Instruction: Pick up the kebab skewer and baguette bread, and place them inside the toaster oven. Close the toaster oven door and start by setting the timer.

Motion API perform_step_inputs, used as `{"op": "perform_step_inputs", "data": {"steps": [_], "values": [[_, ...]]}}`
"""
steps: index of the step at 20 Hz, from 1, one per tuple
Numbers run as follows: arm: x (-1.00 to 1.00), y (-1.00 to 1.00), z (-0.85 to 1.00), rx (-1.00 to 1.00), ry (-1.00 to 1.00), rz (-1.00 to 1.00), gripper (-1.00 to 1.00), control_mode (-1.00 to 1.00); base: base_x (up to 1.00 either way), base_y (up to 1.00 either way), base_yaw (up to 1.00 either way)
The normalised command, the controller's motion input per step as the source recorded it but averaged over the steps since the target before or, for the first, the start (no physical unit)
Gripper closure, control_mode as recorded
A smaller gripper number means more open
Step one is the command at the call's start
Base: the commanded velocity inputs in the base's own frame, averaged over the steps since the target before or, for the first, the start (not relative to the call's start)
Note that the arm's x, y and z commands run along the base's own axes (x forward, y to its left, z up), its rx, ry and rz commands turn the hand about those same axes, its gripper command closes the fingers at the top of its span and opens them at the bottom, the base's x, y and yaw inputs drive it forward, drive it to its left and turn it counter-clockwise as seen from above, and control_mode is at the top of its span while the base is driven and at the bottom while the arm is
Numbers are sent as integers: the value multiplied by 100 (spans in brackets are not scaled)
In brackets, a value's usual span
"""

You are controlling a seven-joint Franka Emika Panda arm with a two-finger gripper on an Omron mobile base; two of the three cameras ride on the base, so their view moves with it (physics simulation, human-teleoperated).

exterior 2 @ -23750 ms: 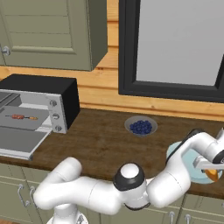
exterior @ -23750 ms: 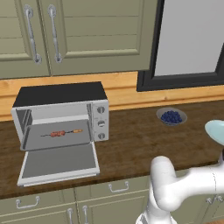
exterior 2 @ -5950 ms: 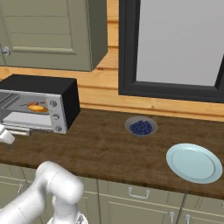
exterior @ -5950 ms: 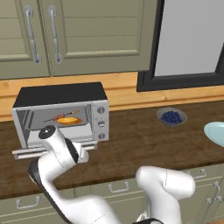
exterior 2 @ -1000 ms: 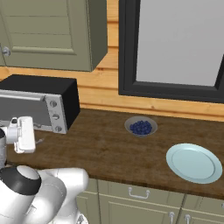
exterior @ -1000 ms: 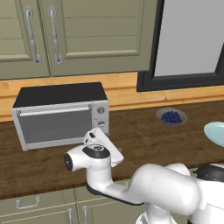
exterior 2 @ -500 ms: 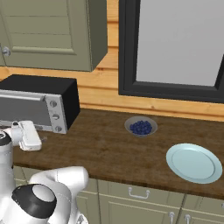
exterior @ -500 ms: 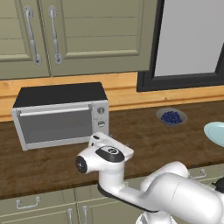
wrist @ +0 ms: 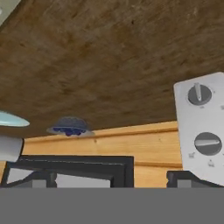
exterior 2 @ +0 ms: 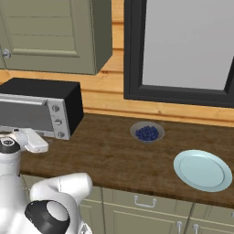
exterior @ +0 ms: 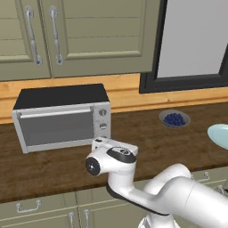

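Claw (exterior: 101,141) lower, beneath toaster oven (exterior: 62,116) knobs

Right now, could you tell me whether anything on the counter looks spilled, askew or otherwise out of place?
Nothing stands out. The toaster oven sits square with its door shut, the bowl of blueberries is upright with nothing spilled, and the pale blue plate lies flat on the counter.

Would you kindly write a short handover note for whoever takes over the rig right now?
Gripper: hand sits near the knob column in the left base view; open or shut cannot be told.
Things: toaster oven stands on the counter, its toaster oven door shut. Nothing can be made out through the glass.
Done: door closed.
Left: set the timer. The knobs show at the right of the hand view, not yet touched.
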Motion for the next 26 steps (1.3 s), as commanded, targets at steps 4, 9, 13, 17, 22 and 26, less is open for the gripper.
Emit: {"op": "perform_step_inputs", "data": {"steps": [4,9,13,17,22,26], "values": [[15,0,-13,-6,2,11,-100,-100,0,0,0],[6,5,-26,-9,-2,5,-100,-100,0,0,0],[23,2,-17,-5,0,1,-100,-100,0,0,0],[38,7,-5,-2,0,0,-100,-100,0,0,0],[17,26,0,0,0,0,-100,-100,0,0,0],[0,12,-13,-2,0,0,-100,-100,0,0,0]]}}
